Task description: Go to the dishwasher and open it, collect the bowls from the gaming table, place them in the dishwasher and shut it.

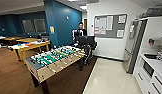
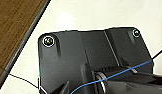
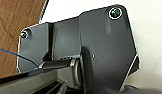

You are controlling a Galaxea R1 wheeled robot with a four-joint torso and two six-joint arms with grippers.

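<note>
Beyond the foosball table (image 1: 55, 61), the gaming table (image 1: 29, 46) seemingly runs left-right.

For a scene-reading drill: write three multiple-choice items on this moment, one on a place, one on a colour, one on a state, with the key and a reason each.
1. Where does the foosball table stand?
A. on the wooden floor
B. on the pale tiled floor
C. on the white counter

2. What colour is the wall behind the foosball table?
A. yellow
B. dark blue
C. red

3. How is the person posed?
A. lying on the floor
B. standing upright
C. kneeling under a table

Key: 1 A, its legs rest on brown boards; 2 B, the wall is blue; 3 B, the person is upright behind dark chairs.
</note>
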